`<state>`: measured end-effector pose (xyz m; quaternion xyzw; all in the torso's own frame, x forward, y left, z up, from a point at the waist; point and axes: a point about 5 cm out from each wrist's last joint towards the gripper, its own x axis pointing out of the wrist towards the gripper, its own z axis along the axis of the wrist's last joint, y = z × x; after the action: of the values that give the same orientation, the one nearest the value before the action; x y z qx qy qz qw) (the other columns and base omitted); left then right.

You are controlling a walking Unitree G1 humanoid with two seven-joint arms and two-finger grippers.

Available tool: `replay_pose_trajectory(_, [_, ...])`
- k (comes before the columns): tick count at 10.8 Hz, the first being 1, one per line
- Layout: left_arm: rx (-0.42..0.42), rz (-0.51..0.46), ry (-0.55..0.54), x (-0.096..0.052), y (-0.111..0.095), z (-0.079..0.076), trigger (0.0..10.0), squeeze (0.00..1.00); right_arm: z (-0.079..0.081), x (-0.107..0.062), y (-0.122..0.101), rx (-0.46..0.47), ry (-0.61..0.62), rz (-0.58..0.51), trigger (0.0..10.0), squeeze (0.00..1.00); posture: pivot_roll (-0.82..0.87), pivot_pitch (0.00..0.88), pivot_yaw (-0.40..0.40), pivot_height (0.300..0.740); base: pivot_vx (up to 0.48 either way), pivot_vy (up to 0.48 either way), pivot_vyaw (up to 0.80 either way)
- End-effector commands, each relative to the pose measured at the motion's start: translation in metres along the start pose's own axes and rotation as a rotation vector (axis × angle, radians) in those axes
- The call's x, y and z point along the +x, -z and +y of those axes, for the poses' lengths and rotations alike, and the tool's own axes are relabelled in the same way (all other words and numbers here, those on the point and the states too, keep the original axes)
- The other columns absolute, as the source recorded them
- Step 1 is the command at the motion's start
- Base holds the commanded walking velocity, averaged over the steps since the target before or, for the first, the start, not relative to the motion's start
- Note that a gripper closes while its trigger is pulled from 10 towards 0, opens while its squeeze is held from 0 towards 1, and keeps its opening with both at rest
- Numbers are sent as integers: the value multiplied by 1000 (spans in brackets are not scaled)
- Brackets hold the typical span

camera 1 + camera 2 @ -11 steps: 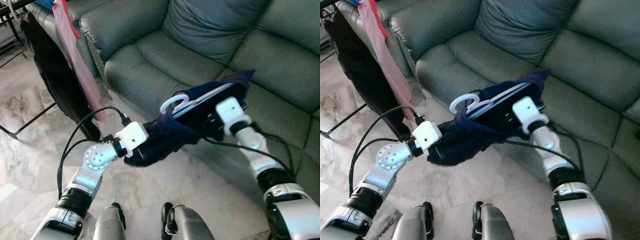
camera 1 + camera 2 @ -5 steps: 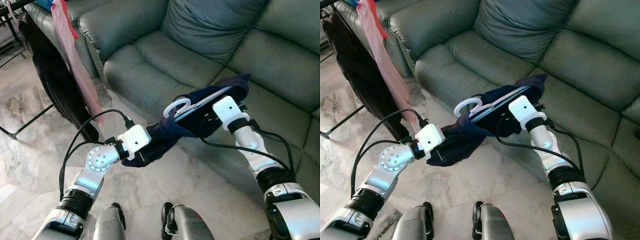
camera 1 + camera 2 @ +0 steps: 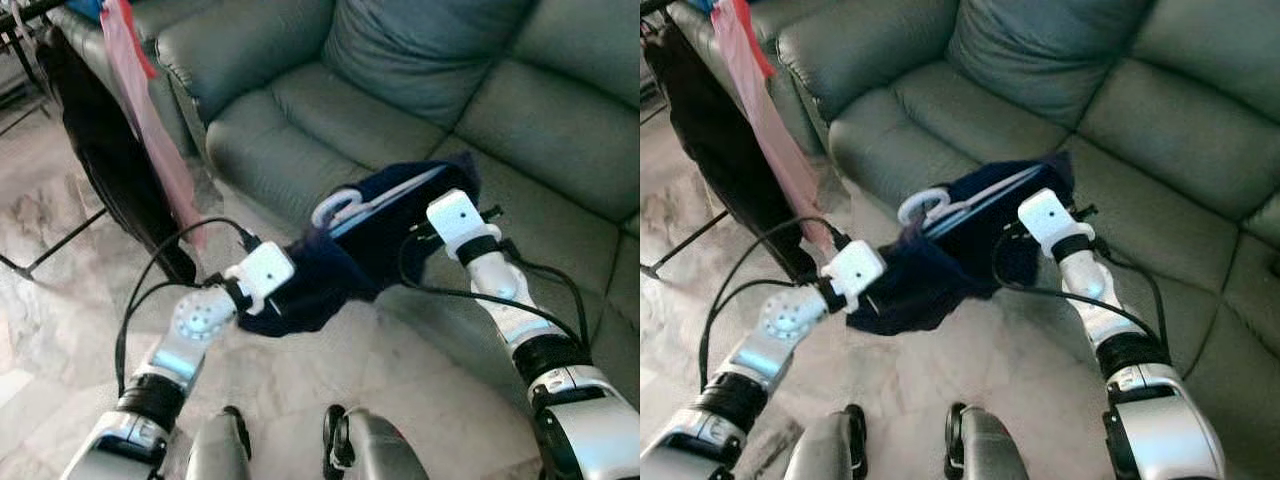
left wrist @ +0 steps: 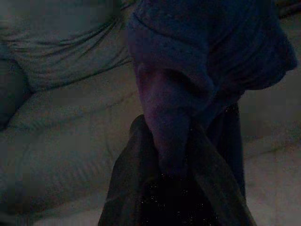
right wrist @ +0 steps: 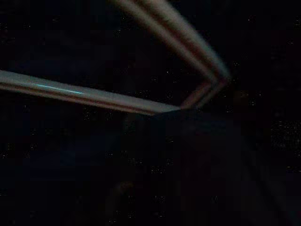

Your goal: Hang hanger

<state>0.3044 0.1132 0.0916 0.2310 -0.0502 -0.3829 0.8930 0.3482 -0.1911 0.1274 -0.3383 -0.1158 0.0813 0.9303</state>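
From the head, a white hanger (image 3: 338, 205) carrying a navy garment (image 3: 345, 262) is held between both arms before the grey sofa (image 3: 330, 110). The left wrist view has the left hand (image 4: 170, 155) clamped on a cloth fold. The right wrist view is dark: hanger bars visible, the right hand's state cannot be told.

A big grey-green sofa (image 3: 300, 110) stands on a pale marble floor (image 3: 60, 290). A soft cushion (image 3: 420, 50) of the same colour lies on the sofa, leaning on its back. The thin black leg of a clothes rack (image 3: 55, 245) rests on the floor near the sofa's arm.
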Motion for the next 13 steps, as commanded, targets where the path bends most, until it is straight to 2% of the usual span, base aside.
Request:
replay_pose_trajectory(1, [0, 12, -25, -1, 2, 3, 0, 0, -8, -3, 2, -3, 42, -7, 0, 0, -44, 195, -75, 740, 0, 0, 0])
replay_pose_trajectory(4, [2, 41, -15, 3, 5, -1, 0, 0, -14, 1, -7, 0, 91, -50, 0, 0, -45, 192, -75, 740, 0, 0, 0])
replay_pose_trajectory(6, [23, 165, 30, 3, 20, -8, 0, 0, -14, 11, -30, 6, 99, -175, 0, 0, -47, 183, -77, 740, 0, 0, 0])
replay_pose_trajectory(7, [15, 230, 3, 5, 27, -7, 0, 0, -7, 17, -44, 31, 57, -231, 0, 0, -48, 177, -79, 740, 0, 0, 0])
replay_pose_trajectory(9, [11, 292, -27, 13, 32, -4, 0, 0, 16, 18, -58, 98, -83, -281, 0, 0, -49, 174, -81, 740, 0, 0, 0])
replay_pose_trajectory(11, [-119, 268, -115, 27, 24, -4, 0, 0, 44, 9, -59, 159, -246, -277, 0, 0, -53, 172, -81, 740, 0, 0, 0])
replay_pose_trajectory(12, [-201, 254, -196, 33, 21, -1, 0, 0, 61, 2, -60, 222, -375, -269, 0, 0, -56, 173, -81, 740, 0, 0, 0])
replay_pose_trajectory(13, [-290, 246, -300, 35, 20, 7, 0, 0, 77, -6, -63, 232, -481, -280, 0, 0, -58, 173, -81, 740, 0, 0, 0])
